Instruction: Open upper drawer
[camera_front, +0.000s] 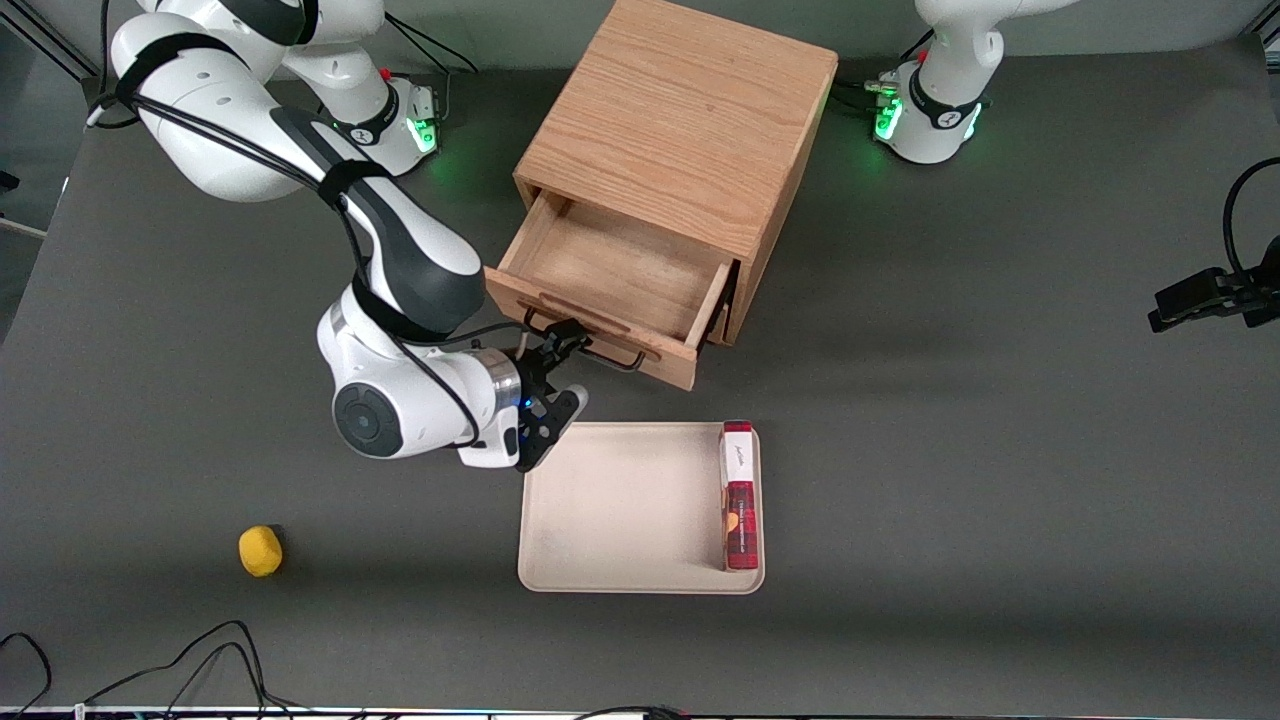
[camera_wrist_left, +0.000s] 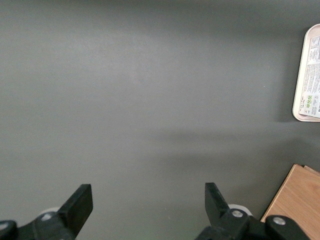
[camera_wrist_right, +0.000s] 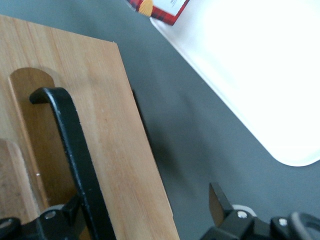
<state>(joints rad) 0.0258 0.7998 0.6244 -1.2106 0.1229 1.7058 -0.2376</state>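
The wooden cabinet stands in the middle of the table. Its upper drawer is pulled well out and its empty inside shows. The black wire handle runs along the drawer front. The lower drawer is hidden under it. My right gripper is open just in front of the drawer front, at the handle's end toward the working arm. In the right wrist view the handle and the drawer front's edge lie between the spread fingers of the gripper. The fingers hold nothing.
A beige tray lies nearer the front camera than the drawer, with a red box on it; the tray also shows in the right wrist view. A yellow lump lies toward the working arm's end. Cables run along the front edge.
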